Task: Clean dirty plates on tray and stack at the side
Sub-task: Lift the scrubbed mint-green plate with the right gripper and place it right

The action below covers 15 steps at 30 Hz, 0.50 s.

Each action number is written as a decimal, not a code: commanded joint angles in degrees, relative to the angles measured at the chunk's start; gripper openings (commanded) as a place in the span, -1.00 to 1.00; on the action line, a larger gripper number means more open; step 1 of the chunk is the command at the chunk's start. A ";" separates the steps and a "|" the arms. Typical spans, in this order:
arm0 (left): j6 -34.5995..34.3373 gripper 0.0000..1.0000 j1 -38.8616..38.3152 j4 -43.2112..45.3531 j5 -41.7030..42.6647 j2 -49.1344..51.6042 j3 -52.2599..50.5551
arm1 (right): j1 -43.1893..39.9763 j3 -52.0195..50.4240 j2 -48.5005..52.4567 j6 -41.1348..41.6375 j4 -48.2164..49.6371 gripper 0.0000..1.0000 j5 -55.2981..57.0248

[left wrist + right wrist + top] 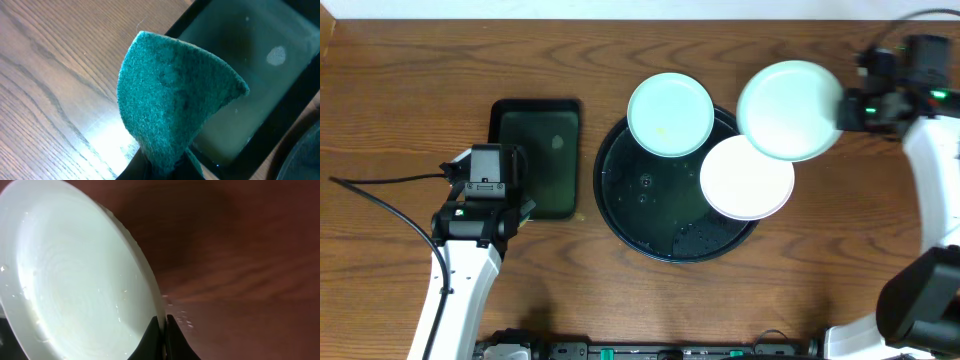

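Observation:
The round black tray (630,215) sits at the table's middle. A mint plate (670,113) rests on its far rim and a white plate (747,177) on its right rim. My right gripper (847,108) is shut on the rim of a second mint plate (788,110), held above the table right of the tray; the wrist view shows the fingers (164,330) pinching that plate (75,280). My left gripper (520,210) is shut on a teal sponge (170,105) at the left edge of a rectangular black tray (538,160).
The rectangular tray (260,75) holds murky water. Water drops lie in the round tray. Bare wood tabletop (410,100) lies left of it and along the front. A black cable (380,195) runs across the left side.

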 commanded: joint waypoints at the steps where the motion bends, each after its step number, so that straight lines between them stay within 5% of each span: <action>1: 0.37 -0.85 0.35 -0.13 -0.52 -0.35 -0.24 | -5.20 -1.05 -1.03 4.20 0.42 -0.97 -6.05; 8: 0.37 -0.85 0.35 -0.11 -0.50 -0.35 -0.24 | -14.34 -6.97 -1.03 15.10 6.71 -0.97 2.80; 15: 0.39 -0.85 0.35 0.04 -0.52 -0.35 -0.24 | -16.17 -19.65 -1.03 17.49 22.10 -0.97 5.07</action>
